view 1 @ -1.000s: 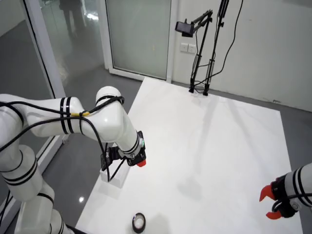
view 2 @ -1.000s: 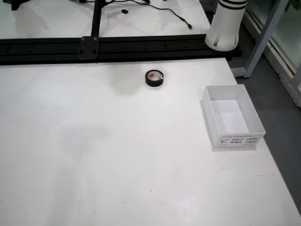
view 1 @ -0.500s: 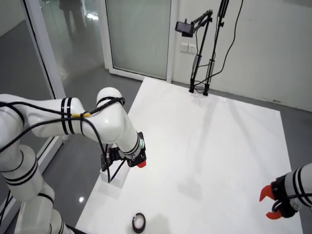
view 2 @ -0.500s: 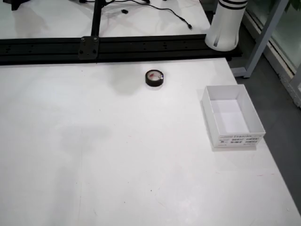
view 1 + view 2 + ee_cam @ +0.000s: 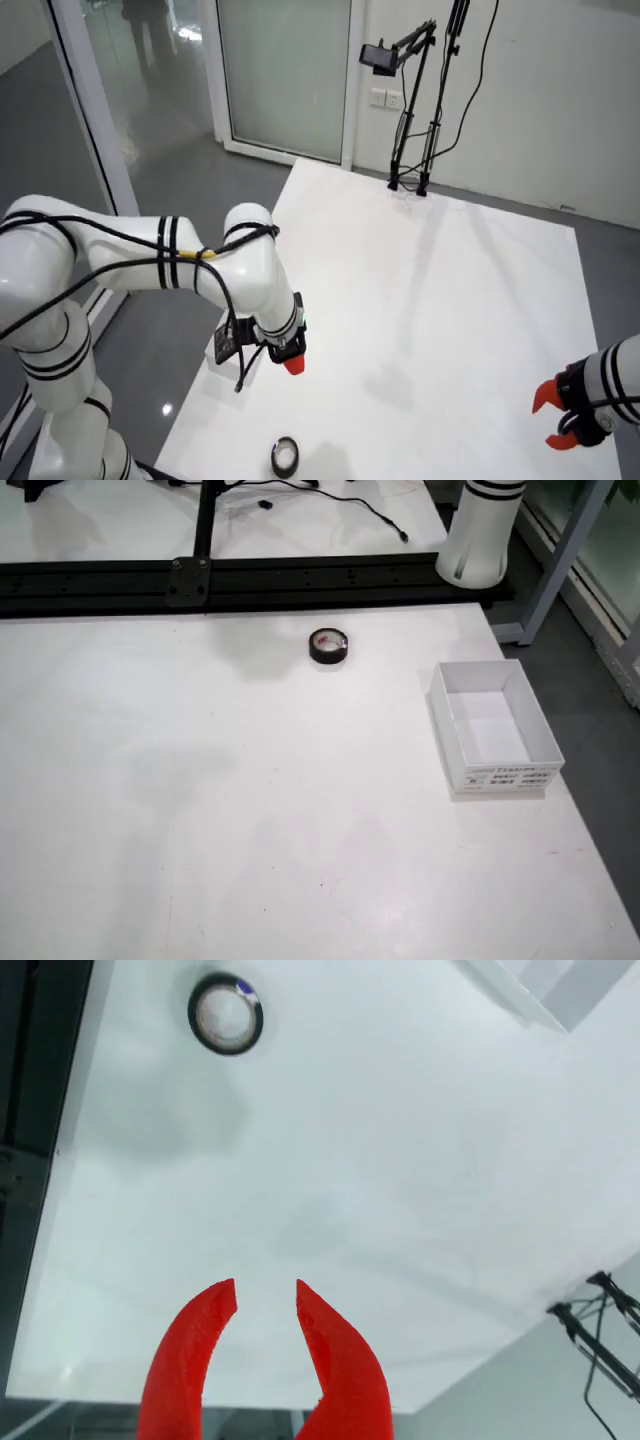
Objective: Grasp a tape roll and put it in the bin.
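Observation:
A black tape roll (image 5: 328, 645) lies flat on the white table near the black rail in the view from above. It shows at the top left (image 5: 225, 1015) in the view that rides on the gripper, and at the table's near edge (image 5: 285, 456) in the room view. The white open bin (image 5: 492, 725) is empty; only its corner (image 5: 540, 990) shows in the gripper view. My gripper (image 5: 265, 1295), with red fingers, is open and holds nothing. It hangs above the table (image 5: 292, 362), well short of the tape roll.
A second arm's red gripper (image 5: 558, 415) rests still at the table's right edge in the room view. A black rail (image 5: 250, 575) runs along the table's far side in the view from above, with a white arm base (image 5: 482, 540) beside it. My arm largely hides the bin (image 5: 218, 352) in the room view.
My arm has swung away from the bin and lowered, carrying the gripper out over the table toward the tape roll. The tape roll and bin have not moved.

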